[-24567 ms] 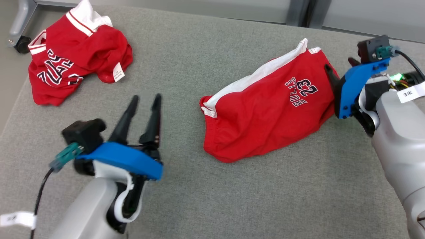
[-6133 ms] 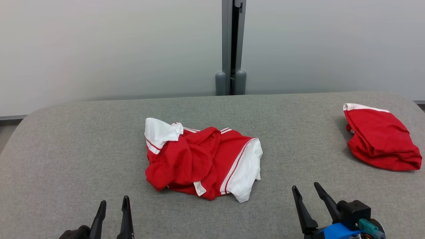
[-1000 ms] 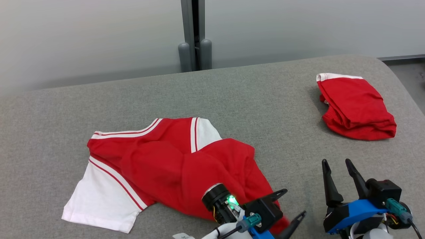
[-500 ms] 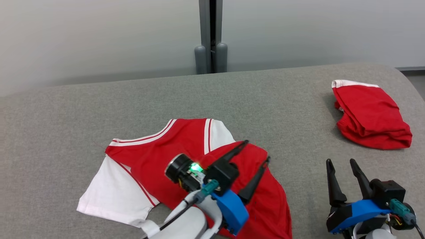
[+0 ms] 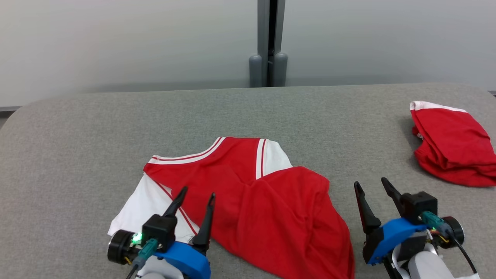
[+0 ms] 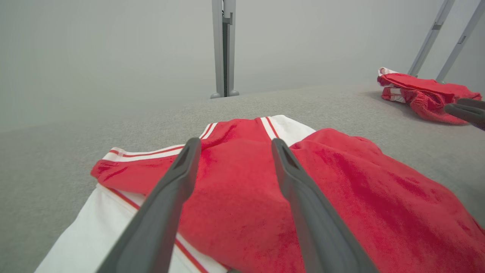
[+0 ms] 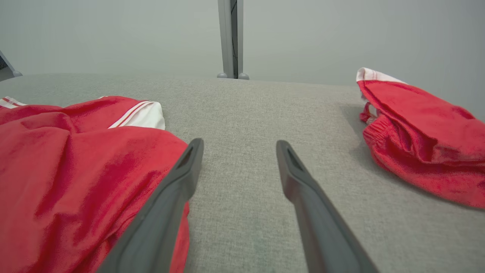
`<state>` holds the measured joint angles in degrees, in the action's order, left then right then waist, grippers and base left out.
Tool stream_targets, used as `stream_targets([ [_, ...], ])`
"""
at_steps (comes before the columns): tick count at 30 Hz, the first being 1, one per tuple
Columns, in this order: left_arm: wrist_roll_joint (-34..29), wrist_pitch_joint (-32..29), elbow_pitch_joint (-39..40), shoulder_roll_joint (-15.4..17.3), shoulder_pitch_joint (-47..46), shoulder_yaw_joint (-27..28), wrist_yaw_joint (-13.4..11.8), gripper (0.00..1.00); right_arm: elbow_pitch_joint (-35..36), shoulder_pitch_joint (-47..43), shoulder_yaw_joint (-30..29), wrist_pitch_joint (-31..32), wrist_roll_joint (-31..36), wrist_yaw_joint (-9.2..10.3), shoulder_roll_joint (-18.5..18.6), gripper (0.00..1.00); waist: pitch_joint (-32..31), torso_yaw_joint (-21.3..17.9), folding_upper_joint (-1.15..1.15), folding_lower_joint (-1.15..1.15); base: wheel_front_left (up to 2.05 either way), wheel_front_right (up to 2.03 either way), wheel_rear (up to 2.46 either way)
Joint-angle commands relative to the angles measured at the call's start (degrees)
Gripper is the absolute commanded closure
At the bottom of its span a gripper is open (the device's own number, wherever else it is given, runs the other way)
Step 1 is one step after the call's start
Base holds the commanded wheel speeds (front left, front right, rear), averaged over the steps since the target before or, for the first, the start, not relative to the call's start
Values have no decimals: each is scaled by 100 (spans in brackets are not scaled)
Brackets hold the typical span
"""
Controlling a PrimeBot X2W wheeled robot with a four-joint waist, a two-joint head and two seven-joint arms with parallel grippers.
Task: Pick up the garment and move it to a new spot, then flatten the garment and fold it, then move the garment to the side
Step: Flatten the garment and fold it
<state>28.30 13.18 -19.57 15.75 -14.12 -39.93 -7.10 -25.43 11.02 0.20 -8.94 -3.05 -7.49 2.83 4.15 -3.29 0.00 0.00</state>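
The garment (image 5: 252, 209) is a red shirt with white, red-striped sleeves, lying half spread and rumpled near the front middle of the grey padded table (image 5: 116, 128). My left gripper (image 5: 197, 193) stands open over its white left sleeve, nothing between the fingers; in the left wrist view the garment (image 6: 242, 197) lies under the open left gripper (image 6: 235, 146). At the lower right my right gripper (image 5: 371, 185) is open just beyond the shirt's right edge, above bare fabric. In the right wrist view the garment (image 7: 75, 163) lies left of the open right gripper (image 7: 237, 146).
A second red piece of clothing (image 5: 449, 145) with a white band lies bunched near the table's right edge, also seen as red clothing (image 7: 420, 140) in the right wrist view. A grey post (image 5: 268, 42) and pale wall stand behind the table.
My left gripper stayed open and swung from the shirt's right hem back to the lower left, over the sleeve. The camera turned. The right gripper stayed open.
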Motion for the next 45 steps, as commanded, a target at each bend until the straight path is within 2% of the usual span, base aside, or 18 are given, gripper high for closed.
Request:
stream_targets([
  [1,94,78,95,98,185,187,-111,0,-51,229,81,229,139,0,11,0,57,110,0,0,0,0,0],
  [8,225,175,384,237,463,645,-327,0,-660,802,194,1245,390,0,16,0,193,455,0,0,0,0,0],
  [11,195,190,453,244,468,716,-342,0,-1051,964,196,1598,256,0,11,0,259,584,0,0,0,0,0],
  [16,190,202,494,216,484,789,-352,0,-1451,1106,427,1797,-132,0,12,0,313,676,0,0,0,0,0],
  [17,188,200,494,212,502,809,-357,0,-1528,1137,502,1831,-187,0,15,17,319,679,0,0,0,0,0],
  [18,184,202,491,214,520,832,-355,0,-1586,1155,577,1825,-238,0,14,60,322,674,0,0,0,0,0],
  [19,182,203,484,215,533,858,-347,0,-1617,1164,646,1784,-310,0,9,76,323,663,0,0,0,0,0],
  [20,180,205,481,214,545,882,-349,0,-1611,1192,693,1688,-382,0,9,100,320,643,0,0,0,0,0],
  [25,150,205,502,211,595,959,-357,0,-1358,1316,501,1096,-265,0,54,100,266,483,0,0,0,0,0],
  [30,102,206,504,161,671,978,-337,0,-624,1026,11,847,-105,0,238,100,183,339,0,0,0,0,0],
  [37,52,207,533,127,722,1062,-308,0,468,330,-831,1284,182,0,434,100,191,244,0,0,0,0,0],
  [41,21,207,539,103,701,1081,-288,0,485,-20,-1021,1567,293,0,436,100,225,262,0,0,0,0,0],
  [45,-11,208,523,93,738,1119,-267,0,343,-275,-1257,1572,293,0,342,100,203,308,0,0,0,0,0],
])
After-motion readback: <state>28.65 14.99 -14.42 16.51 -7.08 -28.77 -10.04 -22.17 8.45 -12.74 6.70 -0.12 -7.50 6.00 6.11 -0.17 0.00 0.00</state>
